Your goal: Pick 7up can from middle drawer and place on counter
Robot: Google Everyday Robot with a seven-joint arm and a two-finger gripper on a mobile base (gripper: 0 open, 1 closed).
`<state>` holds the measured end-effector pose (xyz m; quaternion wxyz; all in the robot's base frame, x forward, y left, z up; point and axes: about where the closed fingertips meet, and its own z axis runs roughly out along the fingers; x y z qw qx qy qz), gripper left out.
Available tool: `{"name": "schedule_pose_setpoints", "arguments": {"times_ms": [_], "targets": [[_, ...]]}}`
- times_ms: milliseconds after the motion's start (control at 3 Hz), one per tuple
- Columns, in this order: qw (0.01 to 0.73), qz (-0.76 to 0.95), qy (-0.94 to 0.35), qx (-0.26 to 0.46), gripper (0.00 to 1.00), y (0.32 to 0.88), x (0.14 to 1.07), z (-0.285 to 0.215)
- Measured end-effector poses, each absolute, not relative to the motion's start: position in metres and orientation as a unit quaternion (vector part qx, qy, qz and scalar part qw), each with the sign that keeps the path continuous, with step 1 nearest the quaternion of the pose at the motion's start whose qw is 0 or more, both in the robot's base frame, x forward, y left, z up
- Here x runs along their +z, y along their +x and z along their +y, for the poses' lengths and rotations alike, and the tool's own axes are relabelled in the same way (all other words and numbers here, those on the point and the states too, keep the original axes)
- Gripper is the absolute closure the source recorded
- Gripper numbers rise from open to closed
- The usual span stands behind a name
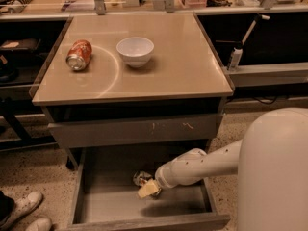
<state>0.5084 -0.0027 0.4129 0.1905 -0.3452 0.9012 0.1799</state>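
Note:
The middle drawer (96, 206) is pulled open below the counter (183, 71). The 7up can (141, 178) lies on the drawer floor, only partly visible as a small silvery shape. My gripper (148, 189) reaches down into the drawer from the right, its pale tip right at the can and covering part of it. The white arm (202, 165) stretches across the drawer's right side.
An orange-red can (79, 55) lies on its side at the counter's left, and a white bowl (135, 50) stands near the middle. A grey drawer front with pale scratches (134, 131) sits above the open drawer. White shoes (24, 211) are at the lower left.

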Motion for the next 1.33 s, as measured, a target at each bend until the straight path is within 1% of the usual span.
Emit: {"name": "schedule_pose_setpoints", "arguments": {"times_ms": [333, 667, 1000, 1333], "targets": [[0.187, 0.897, -0.363, 0.171, 0.0, 0.509, 0.41, 0.009], [0.188, 0.887, -0.391, 0.16, 0.0, 0.523, 0.39, 0.039], [0.189, 0.885, -0.394, 0.16, 0.0, 0.524, 0.39, 0.043], [0.189, 0.885, -0.394, 0.16, 0.19, 0.524, 0.39, 0.043]]}}
